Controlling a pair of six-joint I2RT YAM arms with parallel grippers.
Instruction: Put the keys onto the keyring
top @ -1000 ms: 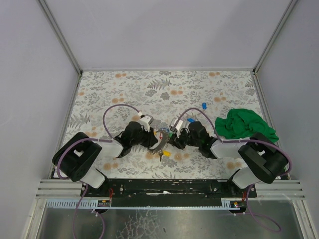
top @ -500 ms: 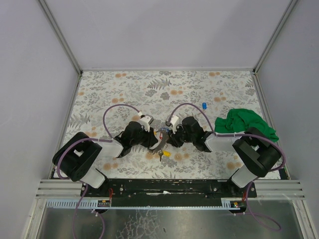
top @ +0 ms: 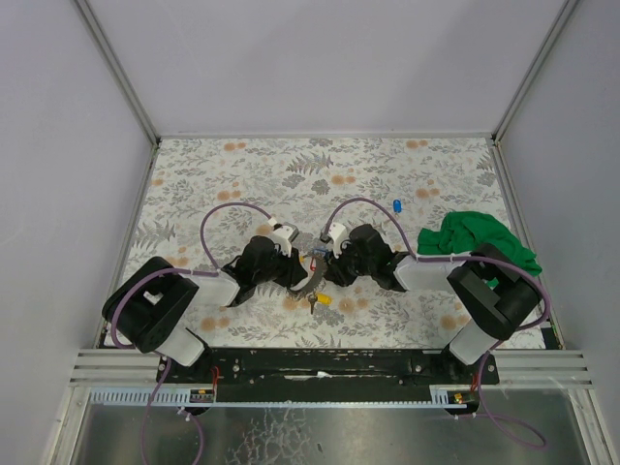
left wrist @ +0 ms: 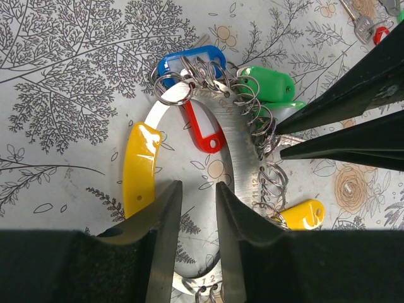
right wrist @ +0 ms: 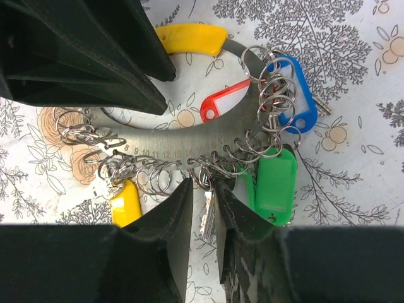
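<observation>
The keyring [left wrist: 243, 151] is a flat numbered metal loop with a yellow grip, lying on the floral table between both arms [top: 315, 278]. It carries several small split rings and blue, red, green and yellow tags. My left gripper [left wrist: 197, 186] has its fingertips slightly apart inside the loop, with only table and band showing between them. My right gripper [right wrist: 203, 183] meets the keyring's band [right wrist: 164, 136] from the opposite side. It is slightly open around a metal key [right wrist: 209, 218] standing edge-on, its head at a split ring on the band.
A loose blue-tagged key [top: 398, 204] lies farther back on the table. Another key with a red tag [left wrist: 372, 28] lies just beyond the ring. A crumpled green cloth [top: 480, 242] sits at the right, beside the right arm.
The right arm has turned its gripper a little at the keyring. The left arm and the ring have stayed put.
</observation>
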